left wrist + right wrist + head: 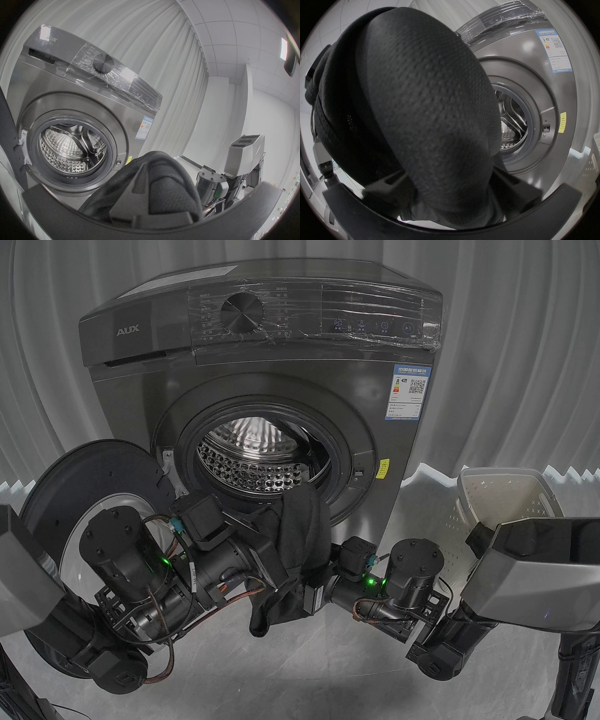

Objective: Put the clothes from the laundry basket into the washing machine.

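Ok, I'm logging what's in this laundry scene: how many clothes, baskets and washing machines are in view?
black garment: 1
laundry basket: 1
washing machine: 1
Total: 3

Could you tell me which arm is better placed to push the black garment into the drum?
Probably left: the left gripper sits higher under the black garment, nearer the drum; the right gripper hangs lower.
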Robot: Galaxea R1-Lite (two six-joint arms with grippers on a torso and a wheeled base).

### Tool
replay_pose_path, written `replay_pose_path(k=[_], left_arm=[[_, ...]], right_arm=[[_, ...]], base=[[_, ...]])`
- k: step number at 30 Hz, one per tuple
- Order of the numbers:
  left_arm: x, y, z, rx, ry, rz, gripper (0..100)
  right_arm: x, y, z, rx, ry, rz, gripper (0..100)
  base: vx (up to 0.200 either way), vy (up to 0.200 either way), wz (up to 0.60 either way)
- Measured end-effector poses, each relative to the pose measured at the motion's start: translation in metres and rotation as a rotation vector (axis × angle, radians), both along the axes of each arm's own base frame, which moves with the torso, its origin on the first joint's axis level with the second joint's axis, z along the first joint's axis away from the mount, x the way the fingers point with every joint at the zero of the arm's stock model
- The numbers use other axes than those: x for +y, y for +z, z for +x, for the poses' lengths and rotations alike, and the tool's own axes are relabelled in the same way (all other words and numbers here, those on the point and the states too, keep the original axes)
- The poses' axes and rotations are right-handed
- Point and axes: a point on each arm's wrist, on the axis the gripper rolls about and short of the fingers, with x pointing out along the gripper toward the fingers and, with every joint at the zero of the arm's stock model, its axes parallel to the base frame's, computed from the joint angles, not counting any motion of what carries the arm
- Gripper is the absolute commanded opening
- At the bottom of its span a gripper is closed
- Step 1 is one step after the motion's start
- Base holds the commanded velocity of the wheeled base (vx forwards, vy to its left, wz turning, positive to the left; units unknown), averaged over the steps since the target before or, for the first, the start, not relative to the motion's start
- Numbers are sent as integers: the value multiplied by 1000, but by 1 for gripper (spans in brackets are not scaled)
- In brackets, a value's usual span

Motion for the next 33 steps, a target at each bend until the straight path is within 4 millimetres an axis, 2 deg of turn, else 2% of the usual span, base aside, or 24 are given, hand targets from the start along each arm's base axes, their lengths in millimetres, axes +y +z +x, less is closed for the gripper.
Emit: replay_pose_path(k=[7,14,20,25,26,33], left_arm=[[6,-2,7,22,34,-12,0],[16,-12,22,48,92,7,0],[16,-21,33,68,133,17,0],[14,-26,37,78,139,23,0],[14,-27,37,82,138,25,100],[17,-32,33,115,133,32,100]], right_arm=[[-3,0,-4,7,2,-3,0],[-6,9,-23,12,35,-2,0],[-4,17,-43,15,81,1,0],[-4,21,-48,9,91,7,0],[-4,22,-48,9,91,8,0],[-10,25,-42,3,60,15,0]], base=[[0,0,0],[0,0,0],[0,0,0],[0,0,0],[0,0,0],[0,0,0]])
